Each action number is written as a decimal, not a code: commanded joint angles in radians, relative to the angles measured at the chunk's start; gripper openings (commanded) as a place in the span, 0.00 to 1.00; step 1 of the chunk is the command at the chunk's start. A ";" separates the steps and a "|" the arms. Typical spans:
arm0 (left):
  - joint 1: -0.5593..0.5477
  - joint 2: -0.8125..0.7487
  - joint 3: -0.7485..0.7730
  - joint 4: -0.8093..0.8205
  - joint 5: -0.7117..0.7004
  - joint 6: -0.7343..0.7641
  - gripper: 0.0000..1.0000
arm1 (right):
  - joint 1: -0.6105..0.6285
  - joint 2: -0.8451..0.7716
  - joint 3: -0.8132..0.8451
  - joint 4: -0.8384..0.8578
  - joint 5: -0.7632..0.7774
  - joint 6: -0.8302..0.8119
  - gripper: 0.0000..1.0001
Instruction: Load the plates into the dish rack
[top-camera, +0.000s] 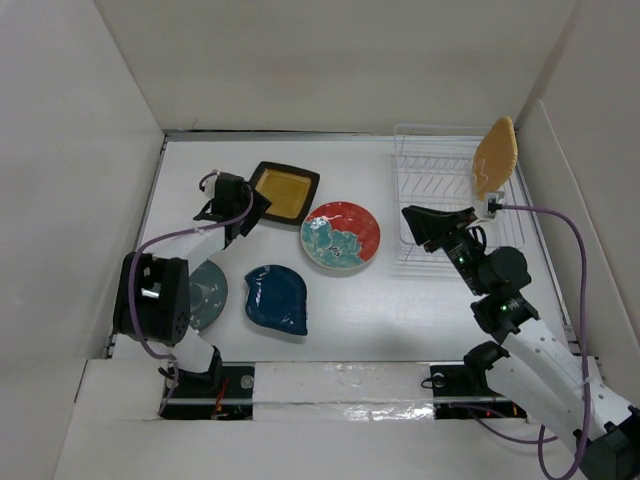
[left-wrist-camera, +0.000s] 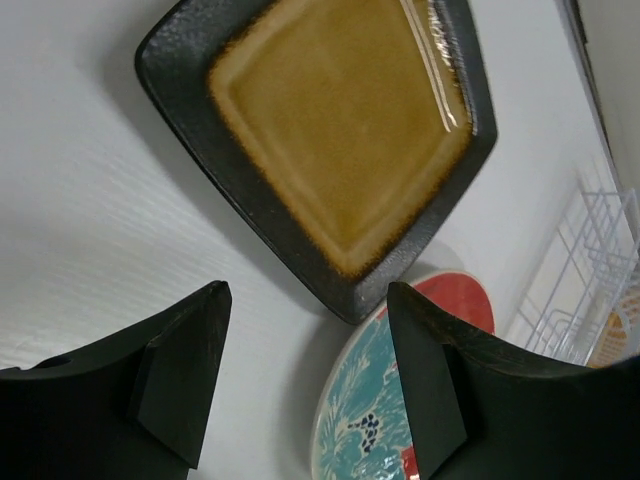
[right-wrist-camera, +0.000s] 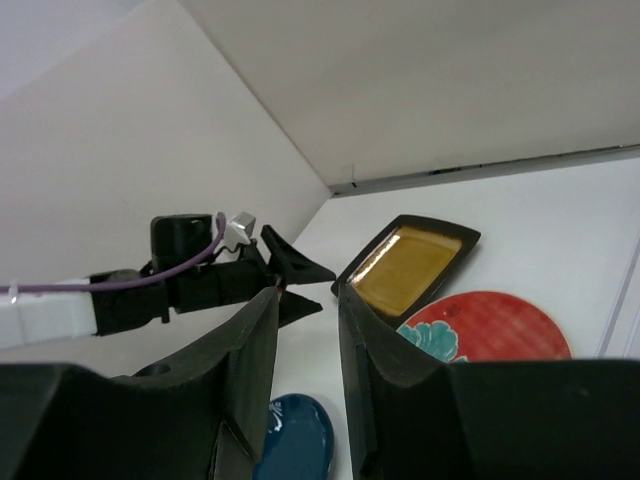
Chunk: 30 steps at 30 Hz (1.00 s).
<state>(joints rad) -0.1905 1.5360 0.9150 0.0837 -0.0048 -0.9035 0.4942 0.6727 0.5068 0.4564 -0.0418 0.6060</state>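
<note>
My left jaws are open wide and hold nothing. They hang just over the white surface (top-camera: 400, 300), right beside the left side of the square yellow plate (top-camera: 284, 192) with the black rim. In my left wrist view, one corner of that plate points at the gap between them. This plate lies flat at the far left of the surface.

My right jaws are only a little bit apart, with a thin gap, and they hold nothing too. They are up in the air by the near left corner of the dish rack (top-camera: 430, 165), and they point left.

The rack sits at the far right of the surface. The round orange plate (top-camera: 495, 156) stands up on its edge at the right side of the rack (it leans a bit).

The round red plate (top-camera: 341, 236) with teal flowers lies flat in the middle, just beside the yellow one. I cannot tell if those two touch. The dark blue leaf plate (top-camera: 277, 299) lies flat on the near side, left of the middle. The teal-grey plate (top-camera: 207, 294) is to its left, and my left arm (top-camera: 155, 300) hides part of it.
</note>
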 joint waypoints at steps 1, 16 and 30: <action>0.002 0.047 0.015 0.042 -0.070 -0.144 0.61 | 0.015 -0.001 -0.004 -0.033 -0.004 -0.029 0.36; -0.007 0.305 0.081 0.099 -0.070 -0.216 0.66 | 0.004 0.100 -0.013 0.019 -0.049 -0.014 0.36; -0.058 0.342 0.105 0.172 -0.153 -0.215 0.44 | -0.005 0.059 -0.008 -0.001 -0.061 -0.017 0.36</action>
<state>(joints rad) -0.2245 1.8755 1.0286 0.2321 -0.1196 -1.1240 0.4969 0.7612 0.4931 0.4187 -0.0845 0.5949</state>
